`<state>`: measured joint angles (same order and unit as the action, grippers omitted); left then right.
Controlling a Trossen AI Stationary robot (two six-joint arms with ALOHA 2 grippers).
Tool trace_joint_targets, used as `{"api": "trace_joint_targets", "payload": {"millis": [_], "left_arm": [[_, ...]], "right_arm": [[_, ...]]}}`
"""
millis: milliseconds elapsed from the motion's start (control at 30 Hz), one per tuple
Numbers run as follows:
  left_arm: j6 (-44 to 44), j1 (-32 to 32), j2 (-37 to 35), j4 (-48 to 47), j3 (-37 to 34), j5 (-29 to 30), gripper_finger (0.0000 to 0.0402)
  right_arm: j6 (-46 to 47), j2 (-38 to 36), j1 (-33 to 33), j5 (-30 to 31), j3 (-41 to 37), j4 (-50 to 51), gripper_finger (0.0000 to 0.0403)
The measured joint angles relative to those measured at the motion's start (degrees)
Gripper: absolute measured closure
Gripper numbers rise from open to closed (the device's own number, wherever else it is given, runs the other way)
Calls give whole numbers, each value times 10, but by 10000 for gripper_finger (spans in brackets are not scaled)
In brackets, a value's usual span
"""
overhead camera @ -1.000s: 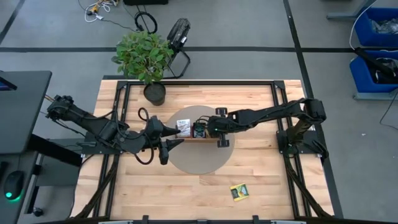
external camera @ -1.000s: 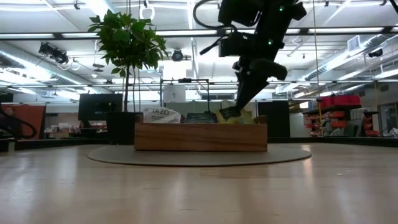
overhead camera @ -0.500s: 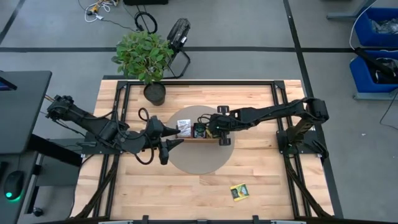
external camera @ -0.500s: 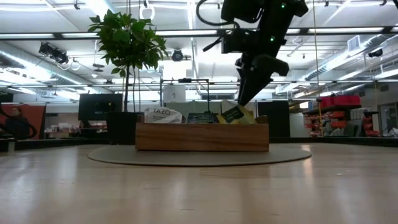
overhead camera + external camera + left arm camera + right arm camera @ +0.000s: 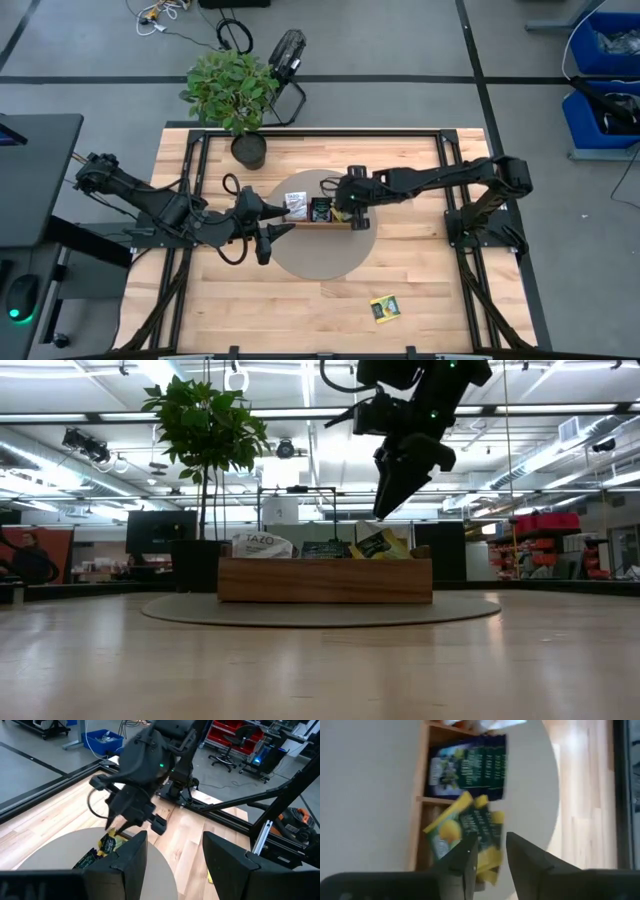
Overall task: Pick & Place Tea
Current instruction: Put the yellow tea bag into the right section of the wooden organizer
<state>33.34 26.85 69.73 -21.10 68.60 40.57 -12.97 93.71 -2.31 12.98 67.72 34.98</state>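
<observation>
Writing: the white packet (image 5: 259,545) at one end of the tray (image 5: 324,580) read "TAZO" in dark letters.
Tea look: small flat square packets; yellow-green ones (image 5: 470,832) had a lemon picture and dark print, dark ones (image 5: 469,766) had pale print too blurry to read.
Tea place: packets stood in the tray's three parts, on a round grey mat (image 5: 318,258); the yellow-green ones leaned in an end part.
Loose packet: one yellow-green packet (image 5: 385,308) lay alone on the table (image 5: 430,290), well apart from the tray.
Right gripper (image 5: 385,510): it hung above the yellow-green packets, fingers a little apart, holding nothing.
Left gripper (image 5: 172,857): it waited beside the mat, fingers wide apart, empty.
</observation>
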Motion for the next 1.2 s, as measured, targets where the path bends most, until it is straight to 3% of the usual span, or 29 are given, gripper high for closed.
{"api": "trace_joint_targets", "payload": {"millis": [200,600,767,933,1200], "left_arm": [[1,0,0,0,0,0,204],[5,0,0,-5,0,0,204],[0,0,0,-7,0,0,204],[-12,0,0,-7,0,0,204],[-24,0,0,-7,0,0,204]], "right_arm": [[20,0,-35,-87,0,9,289],[44,-32,-23,-96,23,80,244],[63,-74,37,-145,42,140,248],[152,-88,136,-186,3,169,257],[404,-87,299,-202,-116,31,259]]}}
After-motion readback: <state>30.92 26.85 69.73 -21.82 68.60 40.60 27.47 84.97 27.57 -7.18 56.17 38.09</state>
